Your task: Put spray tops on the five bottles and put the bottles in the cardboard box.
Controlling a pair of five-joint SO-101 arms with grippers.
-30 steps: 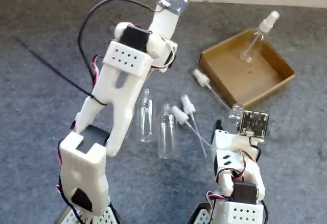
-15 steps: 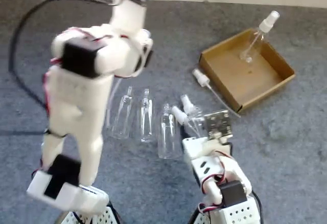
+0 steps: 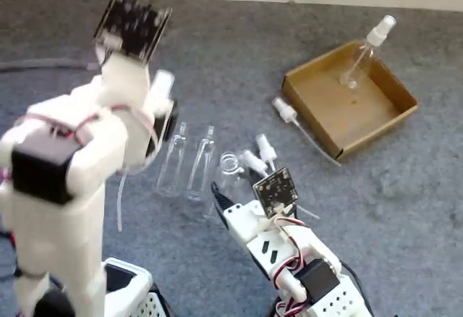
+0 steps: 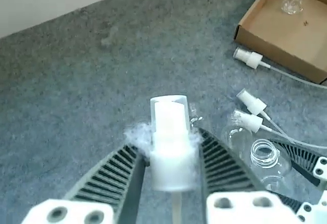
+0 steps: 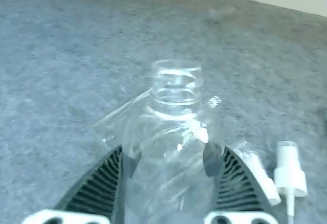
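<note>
Two wrist-view grasps: spray top left, bottle right.

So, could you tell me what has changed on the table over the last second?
The left gripper swung up and back to its own side, jaws shut on a spray top. The right gripper swung from beside the cardboard box over to the lying bottles, jaws shut on a clear bottle, neck up. The box, the capped bottle in it and the three loose spray tops stayed put.

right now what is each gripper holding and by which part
Left gripper: spray top, by its collar; right gripper: uncapped bottle, by its body.
</note>
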